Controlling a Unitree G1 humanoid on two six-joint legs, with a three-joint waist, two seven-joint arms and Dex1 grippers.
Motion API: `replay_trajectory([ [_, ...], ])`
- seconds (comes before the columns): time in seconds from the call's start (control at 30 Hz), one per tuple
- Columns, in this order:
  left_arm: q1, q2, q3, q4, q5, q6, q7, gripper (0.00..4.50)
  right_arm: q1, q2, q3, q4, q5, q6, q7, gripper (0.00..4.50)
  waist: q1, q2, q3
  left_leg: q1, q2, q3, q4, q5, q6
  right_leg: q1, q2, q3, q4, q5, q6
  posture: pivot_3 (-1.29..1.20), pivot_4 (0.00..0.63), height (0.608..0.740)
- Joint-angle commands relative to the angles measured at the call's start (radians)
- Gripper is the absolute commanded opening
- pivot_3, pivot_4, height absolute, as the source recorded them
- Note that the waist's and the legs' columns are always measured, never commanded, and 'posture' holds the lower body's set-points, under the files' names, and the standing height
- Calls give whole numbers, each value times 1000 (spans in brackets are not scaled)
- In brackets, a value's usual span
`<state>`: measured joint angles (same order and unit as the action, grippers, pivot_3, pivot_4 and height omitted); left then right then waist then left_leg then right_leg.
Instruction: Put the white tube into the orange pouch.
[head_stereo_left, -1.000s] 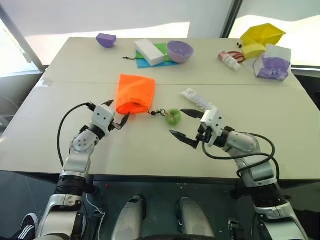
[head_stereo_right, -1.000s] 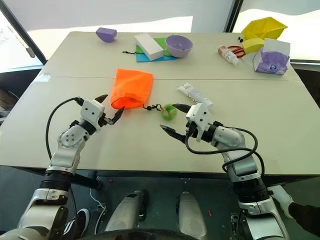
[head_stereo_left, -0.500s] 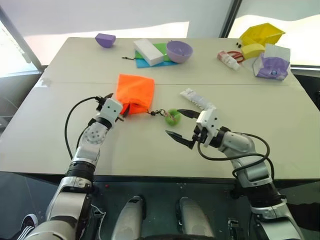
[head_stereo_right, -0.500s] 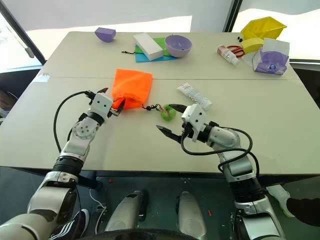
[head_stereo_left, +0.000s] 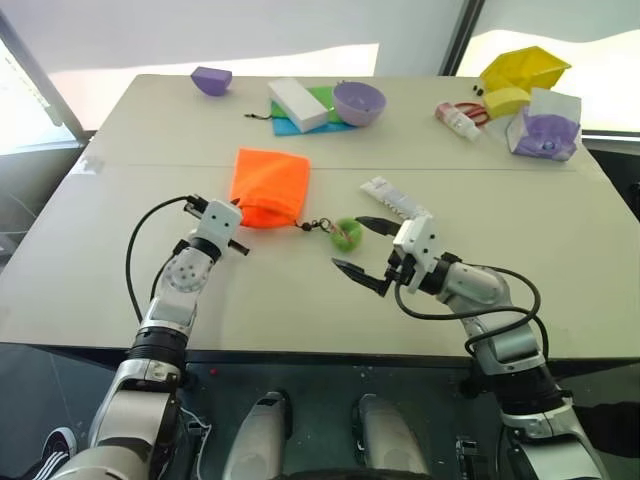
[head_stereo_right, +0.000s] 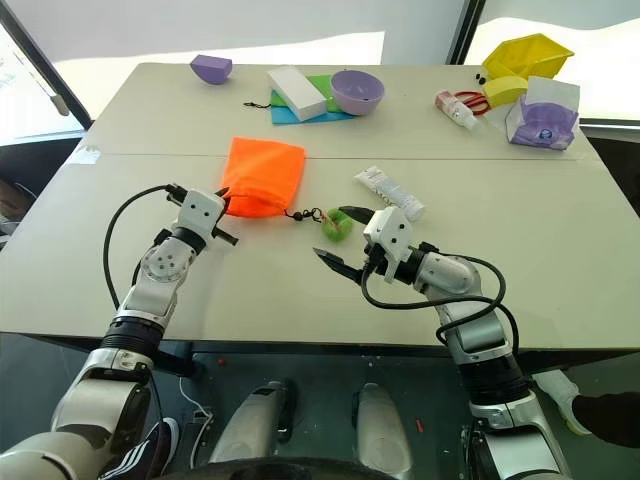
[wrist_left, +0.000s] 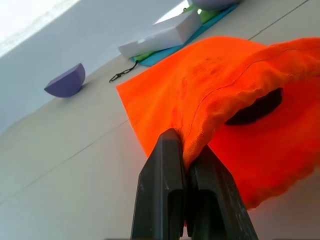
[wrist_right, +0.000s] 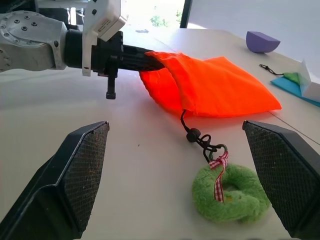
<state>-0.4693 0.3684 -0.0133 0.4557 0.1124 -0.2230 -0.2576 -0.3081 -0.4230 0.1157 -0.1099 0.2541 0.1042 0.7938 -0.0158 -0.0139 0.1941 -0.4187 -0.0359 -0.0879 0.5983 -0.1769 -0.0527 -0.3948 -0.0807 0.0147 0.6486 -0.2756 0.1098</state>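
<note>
The orange pouch (head_stereo_left: 268, 185) lies flat in the middle of the table, its mouth toward me. My left gripper (head_stereo_left: 236, 212) is shut on the near left rim of that mouth, and the left wrist view shows the fabric (wrist_left: 225, 85) pinched between the fingers (wrist_left: 165, 165). A dark cord runs from the pouch to a green pom-pom (head_stereo_left: 347, 234). The white tube (head_stereo_left: 395, 200) rests on the table right of the pouch, just beyond my right gripper (head_stereo_left: 352, 245). That gripper stands wide open and empty, hovering beside the pom-pom (wrist_right: 230, 192).
Along the far edge are a purple half-shell (head_stereo_left: 211, 79), a white block (head_stereo_left: 298, 103) on a blue and green mat, and a purple bowl (head_stereo_left: 359, 101). At the far right stand a small white bottle (head_stereo_left: 458, 120), a yellow bin (head_stereo_left: 525, 68) and a purple and white pack of wipes.
My left gripper moved forward to the pouch's mouth and went from open to shut on its rim. The right gripper stayed open in place.
</note>
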Motion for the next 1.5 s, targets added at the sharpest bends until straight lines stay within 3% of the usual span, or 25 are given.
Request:
replay_trajectory([
  [0.03,75,17,21,-189,-38,70,-36,62,-24,-13,-19,-17,2,-14,7,4500,-2,0,0,0,0,0,0,0,0,0,0,0,0,0,0,0,150,740],
  [0.43,234,54,34,-502,-25,270,-49,62,-81,-43,-76,100,-28,-36,-32,4500,2,0,0,0,0,1,0,0,0,0,-1,1,-1,0,-1,0,150,740],
  [0.9,261,21,1,-535,-14,292,-47,62,-280,-124,-130,375,-142,257,-220,4500,2,0,0,0,0,2,0,0,0,-1,-1,2,0,0,-1,0,150,740],
  [1.13,265,18,4,-536,-7,292,-34,62,-333,-135,-146,484,-97,402,-166,4500,2,0,0,0,0,2,0,0,0,-1,-1,2,-1,0,-1,0,150,740],
  [1.33,276,18,2,-545,-6,291,-29,62,-373,-117,-161,551,-89,409,-165,4500,0,0,0,0,0,2,0,0,0,-1,0,2,0,0,-1,0,150,740],
  [1.43,277,17,2,-548,-6,293,-26,0,-372,-113,-167,558,-82,405,-156,3675,1,0,0,0,0,3,0,0,0,-1,0,2,0,0,-1,0,150,740],
  [1.5,278,17,2,-549,-6,293,-25,0,-365,-113,-163,552,-82,404,-152,2832,1,0,0,0,0,3,0,0,0,-1,0,2,0,0,0,0,150,740],
])
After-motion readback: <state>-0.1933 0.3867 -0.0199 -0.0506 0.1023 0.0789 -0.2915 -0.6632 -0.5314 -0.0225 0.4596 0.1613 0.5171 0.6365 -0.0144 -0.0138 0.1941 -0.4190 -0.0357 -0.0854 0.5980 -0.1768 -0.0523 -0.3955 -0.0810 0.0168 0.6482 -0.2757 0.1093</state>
